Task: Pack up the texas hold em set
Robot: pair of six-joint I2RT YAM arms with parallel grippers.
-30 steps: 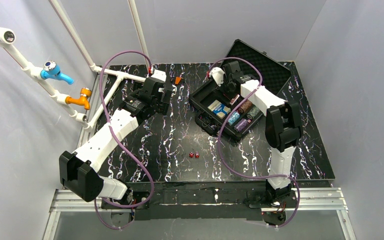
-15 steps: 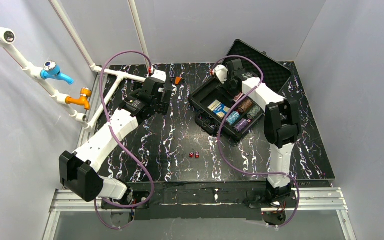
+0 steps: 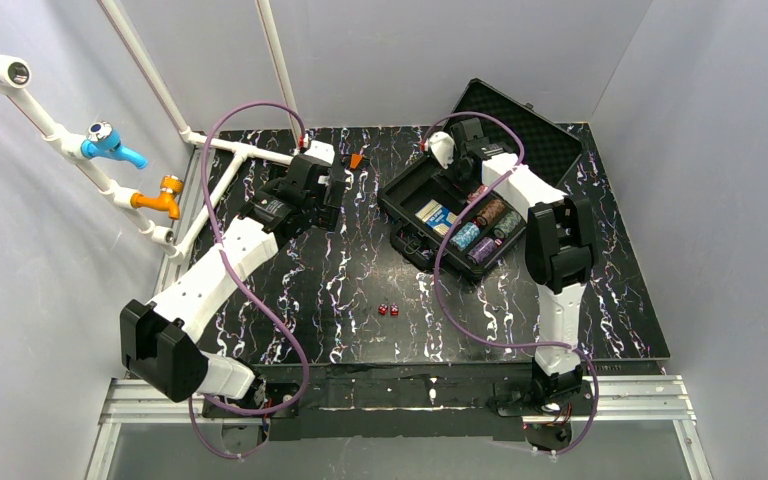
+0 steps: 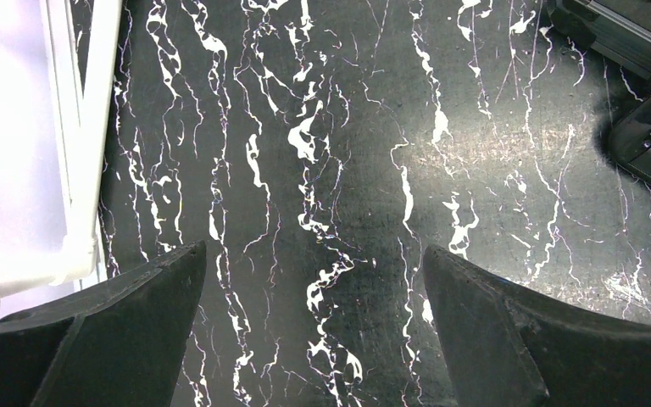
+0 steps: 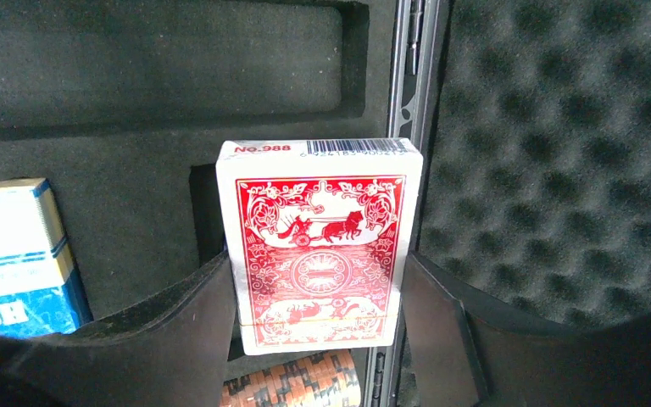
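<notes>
Case (image 3: 412, 190) open on table (image 3: 340, 270), lid back. Right gripper (image 5: 318, 288) over case's far side, clamping red deck (image 5: 318, 246) by long edges, likely leaving end free for slot beside blue deck (image 5: 17, 254). Left gripper (image 4: 312, 254) spread wide, empty, left of case. Dice (image 3: 388, 310) unpacked, near side of case.

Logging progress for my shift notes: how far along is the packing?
Done: blue deck and chip stacks sit in the case. In hand: right gripper grips the red deck above it. Remaining: red dice on the table, lid open. Left gripper open, empty.
</notes>
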